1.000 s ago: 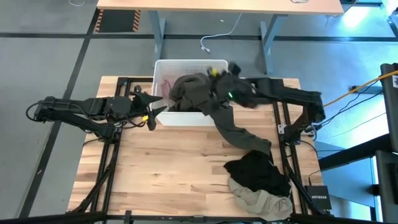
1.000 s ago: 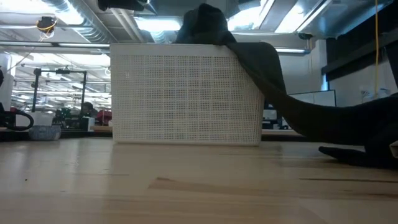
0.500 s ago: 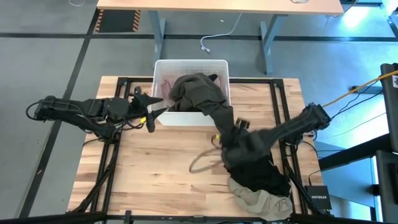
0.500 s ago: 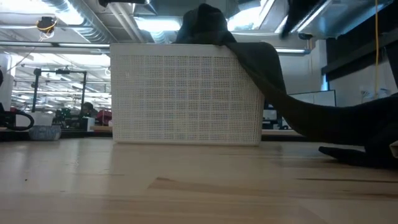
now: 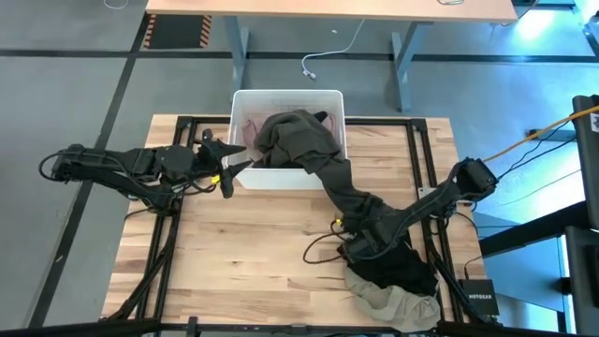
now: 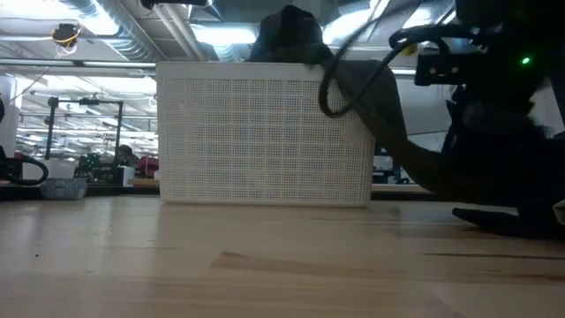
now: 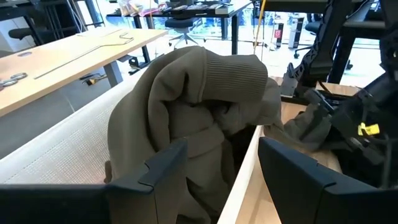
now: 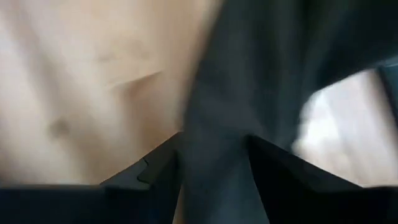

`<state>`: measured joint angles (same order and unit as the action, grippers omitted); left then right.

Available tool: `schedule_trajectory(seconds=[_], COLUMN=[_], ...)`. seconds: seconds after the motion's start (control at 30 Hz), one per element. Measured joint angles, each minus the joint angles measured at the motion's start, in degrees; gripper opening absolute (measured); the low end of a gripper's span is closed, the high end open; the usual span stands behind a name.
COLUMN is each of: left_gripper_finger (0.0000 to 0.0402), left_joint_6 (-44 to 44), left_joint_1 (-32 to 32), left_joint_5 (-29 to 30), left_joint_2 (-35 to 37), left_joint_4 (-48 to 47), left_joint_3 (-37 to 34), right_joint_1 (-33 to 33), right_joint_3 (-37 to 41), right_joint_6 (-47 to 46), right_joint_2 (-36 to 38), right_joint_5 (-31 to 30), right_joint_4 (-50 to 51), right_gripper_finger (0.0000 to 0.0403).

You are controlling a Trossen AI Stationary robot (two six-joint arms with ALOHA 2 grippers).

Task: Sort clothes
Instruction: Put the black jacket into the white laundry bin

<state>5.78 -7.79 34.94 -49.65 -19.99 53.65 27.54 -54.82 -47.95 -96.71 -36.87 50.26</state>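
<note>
A dark olive garment (image 5: 299, 140) is heaped in the white bin (image 5: 241, 103). One long part of it hangs over the bin's near wall and trails on the table (image 5: 351, 192). It also shows in the left wrist view (image 7: 199, 93). A pink garment (image 5: 245, 129) lies in the bin's left part. A black garment (image 5: 393, 260) lies on the table at the near right, partly on a beige-grey one (image 5: 398, 304). My right gripper (image 5: 348, 241) is open and low where the olive trail meets the black garment. My left gripper (image 5: 234, 167) is open at the bin's near left corner. My right gripper (image 8: 214, 162) points down with its open fingers on either side of a dark fold of cloth (image 8: 249, 81) lying on the table. I cannot tell whether the fingers touch it, or whether it belongs to the olive or the black garment.
The bin stands at the table's far middle. Bare wood (image 5: 243, 253) lies in front of it and to the near left. A loose cable loop (image 5: 318, 251) hangs by the right arm. The right arm (image 6: 481, 97) shows dark at the low view's right.
My right gripper has left the bin's far right corner, swung toward the table's near edge and gone down to the cloth by the black garment. The olive garment has stayed heaped in the bin with its long part trailing on the table.
</note>
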Motion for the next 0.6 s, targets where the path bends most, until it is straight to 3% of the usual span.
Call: schedule_trajectory(seconds=[0.1,0.2,0.4,0.6], left_gripper_finger=[0.0194,0.0194,0.0194,0.0194], left_joint_6=[0.00,0.00,0.00,0.00], left_joint_1=[0.00,-0.02,-0.11,-0.11], left_joint_5=[0.00,0.00,0.00,0.00], left_joint_2=[-0.05,-0.11,-0.11,-0.11], left_joint_4=[-0.07,-0.30,-0.46,-0.45], left_joint_3=[0.00,0.00,0.00,0.00], right_joint_1=[-0.54,-1.79,-5.12,-5.00], right_joint_3=[0.43,0.43,-1.73,-15.98], right_joint_6=[-2.65,-7.56,-8.95,-8.53], right_joint_2=[0.00,0.00,0.08,1.63], right_joint_5=[-6.92,-12.05,-15.17,-22.87], right_joint_4=[2.81,5.50,12.33,26.50], right_gripper_finger=[0.0186,0.0156,0.0020,0.0016])
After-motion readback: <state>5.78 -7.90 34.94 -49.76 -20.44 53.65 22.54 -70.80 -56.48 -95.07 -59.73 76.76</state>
